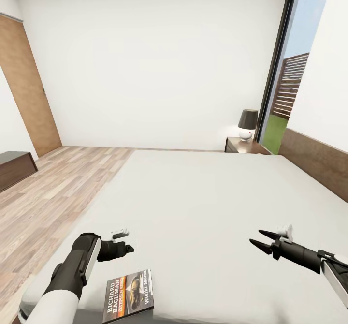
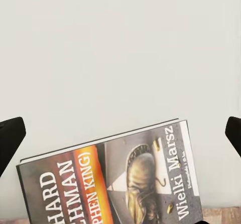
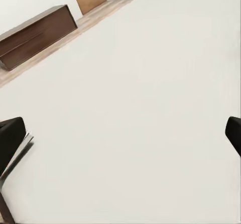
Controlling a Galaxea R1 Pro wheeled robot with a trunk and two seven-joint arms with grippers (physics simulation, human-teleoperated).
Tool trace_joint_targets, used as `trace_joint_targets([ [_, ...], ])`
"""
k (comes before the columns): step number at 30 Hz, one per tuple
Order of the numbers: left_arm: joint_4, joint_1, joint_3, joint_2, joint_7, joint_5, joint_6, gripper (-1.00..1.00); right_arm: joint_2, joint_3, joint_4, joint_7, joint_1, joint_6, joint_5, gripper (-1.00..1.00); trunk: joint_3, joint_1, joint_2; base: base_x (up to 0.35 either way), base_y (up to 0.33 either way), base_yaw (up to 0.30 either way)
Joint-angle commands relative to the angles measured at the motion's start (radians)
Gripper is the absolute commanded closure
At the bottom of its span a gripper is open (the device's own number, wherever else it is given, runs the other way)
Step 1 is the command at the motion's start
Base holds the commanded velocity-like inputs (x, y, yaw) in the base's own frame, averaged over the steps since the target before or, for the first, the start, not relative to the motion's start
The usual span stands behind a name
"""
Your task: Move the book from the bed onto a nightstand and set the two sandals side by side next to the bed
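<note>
Book (image 1: 129, 296) lay flat on the pale mattress of the bed (image 1: 203, 203), cover up, at the near edge, just below and slightly inboard of the left gripper (image 1: 126, 247) in the head view. Its long axis ran roughly across the robot's front, tilted a little, spine toward the robot. Seen from the left wrist camera the book (image 2: 113, 179) sat just beyond and between the two dark fingertips (image 2: 10, 141), not touched by either; jaws stood wide, nothing held. Left gripper hovered above the mattress, arm bent at the elbow and fingers pointing inboard across the bed. Right gripper (image 1: 263, 243) was well apart from the book, out over bare mattress on the other side, fingers spread wide and empty, pointing inboard too. Left arm was clearly nearer; judged the pick would fall to it, with a short drop and pull back toward the book. Nightstand (image 1: 244, 145) stood far off at the head of the bed beside the window, carrying a lamp (image 1: 248, 125). A longer dark bench (image 3: 35, 35) sat on the plank floor (image 1: 43, 193) past the bed's left side.
</note>
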Motion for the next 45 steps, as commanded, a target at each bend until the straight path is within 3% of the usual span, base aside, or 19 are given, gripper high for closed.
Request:
trace_joint_targets([
  [1, 0.005, 0.005, 0.006, -0.007, -0.006, -0.005, -0.002, -1.00, -0.006, 0.006, 0.006, -0.002, 0.005, 0.004, -0.012, -1.00, -0.001, 0.000, -0.001, 0.000, 0.000, 0.000],
  [5, 0.026, 0.019, 0.006, -0.007, -0.007, -0.004, -0.005, -1.00, -0.029, 0.028, 0.029, -0.024, 0.028, -0.018, -0.034, -1.00, -0.001, 0.000, -0.001, 0.000, 0.000, 0.000],
  [15, 0.069, 0.064, 0.005, -0.012, -0.008, -0.006, -0.044, -1.00, -0.019, 0.084, 0.081, -0.080, 0.057, -0.034, -0.089, -1.00, -0.001, 0.000, -0.001, 0.000, 0.000, 0.000],
  [22, 0.109, 0.102, 0.006, -0.012, -0.008, -0.006, -0.083, -1.00, -0.015, 0.085, 0.121, -0.120, 0.058, -0.041, -0.127, -1.00, -0.001, 0.000, -0.001, 0.000, 0.000, 0.000],
  [31, 0.159, 0.102, 0.006, -0.012, -0.008, -0.006, -0.133, -1.00, -0.015, 0.085, 0.171, -0.170, 0.058, -0.041, -0.177, -1.00, -0.001, 0.000, -0.001, 0.000, 0.000, 0.000],
  [32, 0.160, 0.104, 0.005, -0.012, -0.008, -0.006, -0.134, -1.00, -0.015, 0.085, 0.341, -0.377, 0.058, -0.042, -0.274, -1.00, -0.001, 0.000, -0.001, 0.000, 0.000, 0.000],
  [45, 0.161, 0.104, 0.004, -0.013, -0.008, -0.007, -0.136, -1.00, -0.015, 0.085, 0.341, -0.377, 0.058, -0.044, -0.274, -1.00, -0.001, 0.000, -0.001, 0.000, 0.000, 0.000],
])
